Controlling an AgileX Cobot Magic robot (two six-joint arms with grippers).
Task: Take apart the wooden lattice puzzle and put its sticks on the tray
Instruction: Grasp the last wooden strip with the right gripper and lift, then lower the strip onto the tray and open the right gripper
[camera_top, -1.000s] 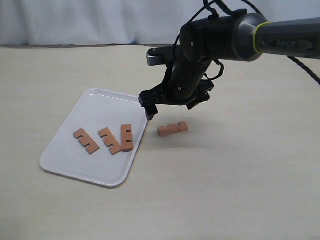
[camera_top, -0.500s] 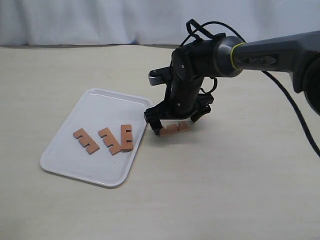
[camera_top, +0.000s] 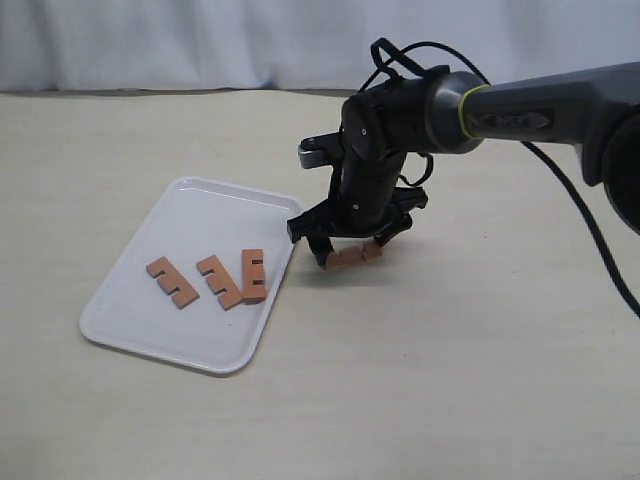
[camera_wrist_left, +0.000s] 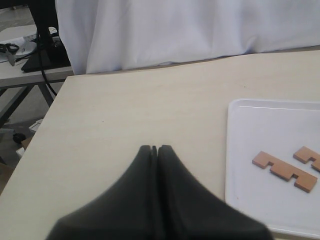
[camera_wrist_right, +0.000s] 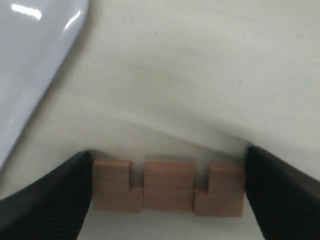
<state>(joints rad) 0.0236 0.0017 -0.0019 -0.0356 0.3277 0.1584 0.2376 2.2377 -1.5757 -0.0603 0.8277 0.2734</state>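
**Last stick under the fingers**

A pale bench (camera_top: 480, 380) backed by a white curtain (camera_top: 200, 40) carries the tray (camera_top: 200, 225), where three sticks (camera_top: 220, 281) already lie flat and apart. The lattice is fully undone. The fourth stick (camera_top: 355, 256) rests on the bench just beside the tray's right edge. A second ago the right gripper (camera_top: 351, 250) hung above this stick with its fingers (camera_wrist_right: 50, 200) spread wide. It has now come down, and the fingers have narrowed until they meet both ends of the stick, spanning its length; the stick is not yet lifted. Judged from this, only one transfer remains. The left gripper (camera_wrist_left: 154, 150) hovers apart, fingers pressed together and empty. The exterior view hides the ends of the stick behind the fingertips, so the firmness of the hold cannot be judged. The left wrist view crops the tray.
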